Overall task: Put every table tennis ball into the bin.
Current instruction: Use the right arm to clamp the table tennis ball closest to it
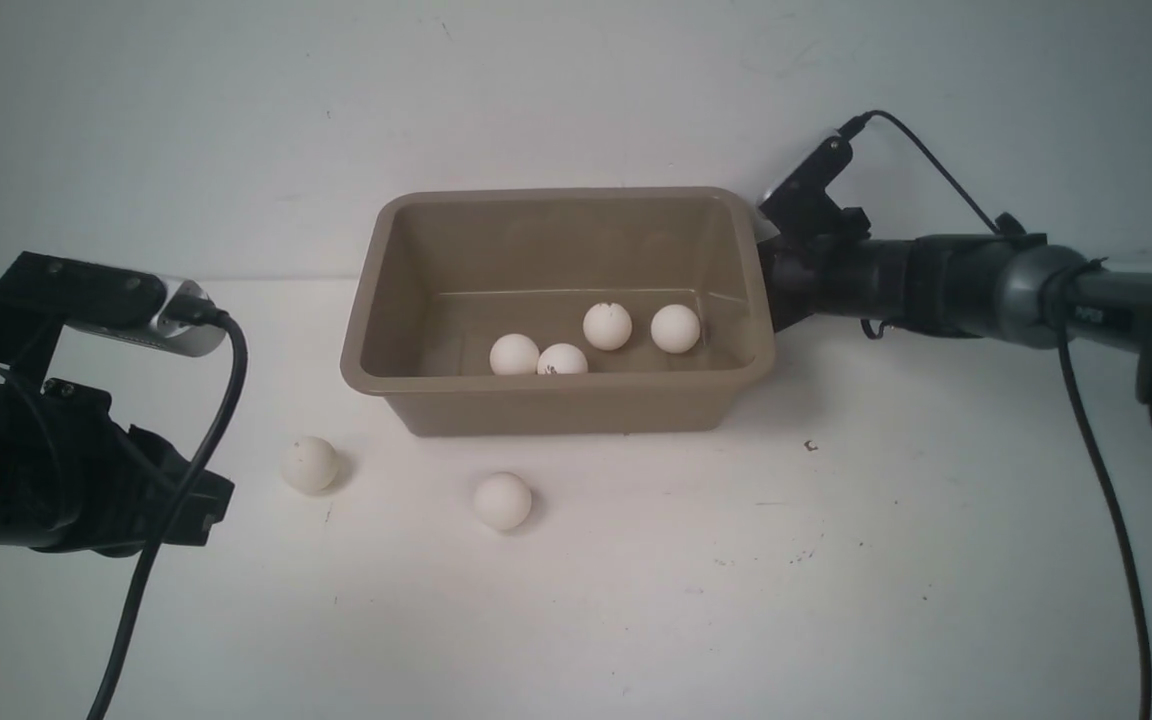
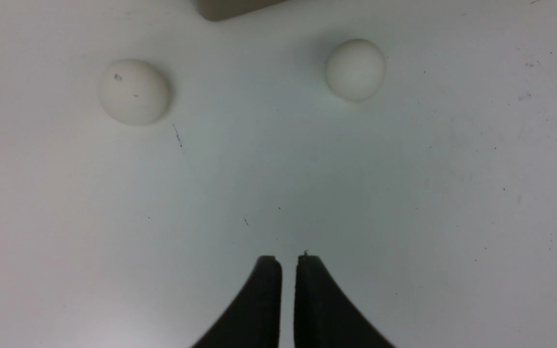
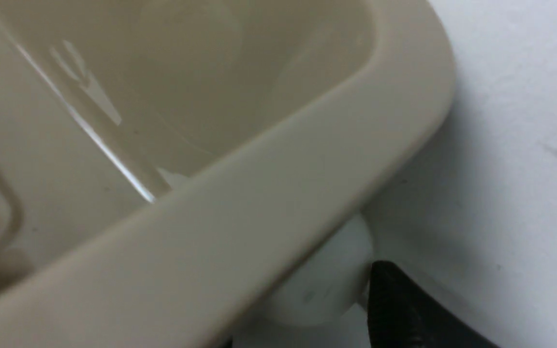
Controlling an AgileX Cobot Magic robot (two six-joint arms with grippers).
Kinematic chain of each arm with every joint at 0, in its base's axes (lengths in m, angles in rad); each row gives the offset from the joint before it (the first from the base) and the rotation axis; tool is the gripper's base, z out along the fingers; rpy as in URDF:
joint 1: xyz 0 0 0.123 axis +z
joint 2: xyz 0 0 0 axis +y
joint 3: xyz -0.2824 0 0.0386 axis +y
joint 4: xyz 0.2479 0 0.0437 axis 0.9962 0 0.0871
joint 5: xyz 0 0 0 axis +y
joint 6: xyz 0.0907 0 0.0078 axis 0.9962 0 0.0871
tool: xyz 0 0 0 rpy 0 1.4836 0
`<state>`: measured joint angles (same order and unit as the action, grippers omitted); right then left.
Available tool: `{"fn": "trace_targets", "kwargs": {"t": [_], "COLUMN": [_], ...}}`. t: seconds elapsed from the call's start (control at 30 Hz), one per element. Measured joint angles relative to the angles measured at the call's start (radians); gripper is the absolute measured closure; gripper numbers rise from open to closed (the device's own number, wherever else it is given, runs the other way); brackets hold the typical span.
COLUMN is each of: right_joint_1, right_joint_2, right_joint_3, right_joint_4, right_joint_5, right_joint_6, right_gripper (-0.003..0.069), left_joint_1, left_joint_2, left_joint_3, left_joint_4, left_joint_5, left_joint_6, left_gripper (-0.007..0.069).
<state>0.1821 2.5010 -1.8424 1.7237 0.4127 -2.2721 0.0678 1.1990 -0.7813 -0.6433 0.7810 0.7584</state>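
The taupe-brown bin stands mid-table with several off-white table tennis balls inside. Two more balls lie on the table in front of it, one at the left and one nearer the middle. Both show in the left wrist view, the left one and the other. My left gripper is shut and empty, raised at the left, short of both balls. My right gripper is against the bin's right wall under its rim, part open at a ball; one finger is hidden.
The bin's corner shows in the left wrist view beyond the two loose balls. A black cable hangs from the right arm over the table's right side. The wall stands close behind the bin.
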Motion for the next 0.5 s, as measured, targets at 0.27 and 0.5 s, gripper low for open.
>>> {"fn": "trace_targets", "kwargs": {"t": [0.27, 0.5], "right_joint_1": [0.001, 0.002], "right_joint_2": [0.014, 0.018], "right_joint_3": [-0.016, -0.029], "right_joint_4": [0.006, -0.012], "right_joint_5": [-0.010, -0.011], "right_joint_6": [0.001, 0.001], "right_gripper": [0.0340, 0.0340], "left_joint_1": [0.000, 0.000], "left_joint_2": [0.000, 0.000], "left_joint_3": [0.000, 0.000], "left_joint_4": [0.000, 0.000], "left_joint_5": [0.000, 0.000], "left_joint_6": [0.000, 0.000], "left_gripper": [0.0594, 0.0594]}}
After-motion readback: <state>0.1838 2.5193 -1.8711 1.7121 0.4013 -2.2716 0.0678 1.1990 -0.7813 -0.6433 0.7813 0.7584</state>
